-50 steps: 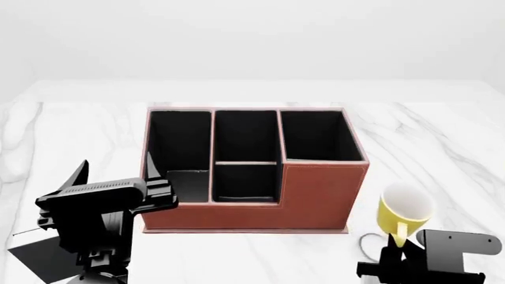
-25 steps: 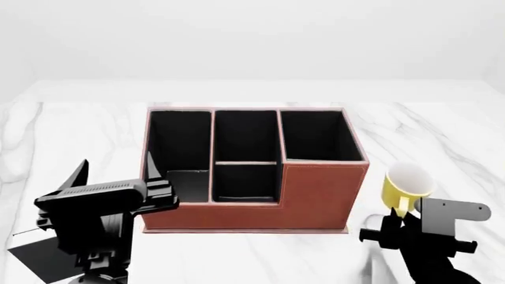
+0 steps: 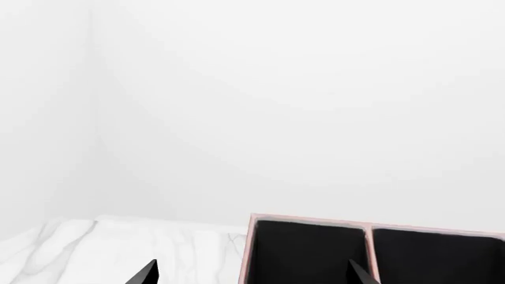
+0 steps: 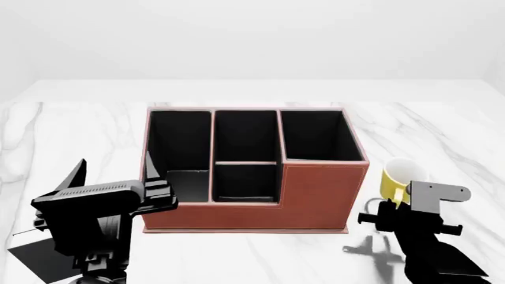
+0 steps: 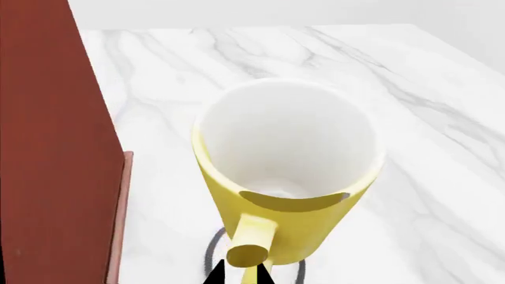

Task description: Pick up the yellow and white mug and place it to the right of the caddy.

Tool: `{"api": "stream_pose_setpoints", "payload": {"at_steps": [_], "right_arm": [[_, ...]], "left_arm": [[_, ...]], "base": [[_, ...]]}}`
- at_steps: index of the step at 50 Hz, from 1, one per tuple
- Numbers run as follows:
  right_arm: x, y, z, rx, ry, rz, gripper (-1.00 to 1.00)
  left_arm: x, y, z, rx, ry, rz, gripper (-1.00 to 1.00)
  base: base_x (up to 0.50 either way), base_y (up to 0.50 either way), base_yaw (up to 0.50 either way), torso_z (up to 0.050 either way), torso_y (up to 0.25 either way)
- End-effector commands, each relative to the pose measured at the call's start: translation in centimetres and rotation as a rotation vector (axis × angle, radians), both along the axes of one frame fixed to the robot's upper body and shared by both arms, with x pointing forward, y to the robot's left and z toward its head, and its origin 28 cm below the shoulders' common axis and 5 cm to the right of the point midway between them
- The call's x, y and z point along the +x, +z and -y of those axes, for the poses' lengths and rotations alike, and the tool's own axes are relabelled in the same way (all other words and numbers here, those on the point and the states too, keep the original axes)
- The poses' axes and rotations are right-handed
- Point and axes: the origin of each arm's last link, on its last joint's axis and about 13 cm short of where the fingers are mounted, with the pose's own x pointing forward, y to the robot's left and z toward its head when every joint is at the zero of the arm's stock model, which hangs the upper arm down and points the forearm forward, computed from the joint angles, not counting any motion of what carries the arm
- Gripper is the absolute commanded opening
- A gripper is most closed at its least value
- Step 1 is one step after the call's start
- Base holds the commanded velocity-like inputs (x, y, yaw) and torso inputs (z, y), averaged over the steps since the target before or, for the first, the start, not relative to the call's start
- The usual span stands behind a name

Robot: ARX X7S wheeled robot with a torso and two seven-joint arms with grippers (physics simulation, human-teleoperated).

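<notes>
The yellow and white mug [image 4: 400, 177] is upright just right of the caddy [image 4: 316, 198], a large reddish-brown organiser with black compartments. My right gripper [image 4: 398, 206] is shut on the mug's yellow handle [image 5: 251, 244]. In the right wrist view the mug [image 5: 288, 148] shows its white inside, with the caddy's wall [image 5: 55, 148] beside it and a dark ring shadow on the marble below. My right gripper [image 5: 240, 275] pinches the handle there. My left gripper [image 4: 115, 167] is open and empty in front of the caddy's left end [image 3: 316, 254]; its fingertips frame the caddy's left edge.
The white marble table [image 4: 442, 136] stretches right of and behind the mug. A flat black book [image 4: 35, 260] lies at the front left under my left arm. A white wall [image 4: 252, 35] stands behind the table.
My right gripper has carried the mug farther back along the caddy's right side. The left arm has barely moved.
</notes>
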Motion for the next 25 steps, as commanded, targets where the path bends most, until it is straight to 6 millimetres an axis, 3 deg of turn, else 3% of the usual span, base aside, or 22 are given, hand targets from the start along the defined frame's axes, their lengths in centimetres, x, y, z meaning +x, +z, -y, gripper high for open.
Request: {"api": "stream_pose_setpoints", "payload": {"at_steps": [1,25], "right_arm": [[1.5,-0.5,0.7,-0.009,-0.009,-0.014,-1.00],[1.4,-2.9,1.0,0.030,0.000,-0.094,-1.00]], "left_arm": [[0.0,0.0,0.0,0.001,-0.003,0.001,1.00],[-0.1,0.2,0.1,0.000,-0.009,0.006,1.00]], "base": [[0.00,0.00,0.00,0.000,0.000],[0.00,0.00,0.00,0.000,0.000]]}}
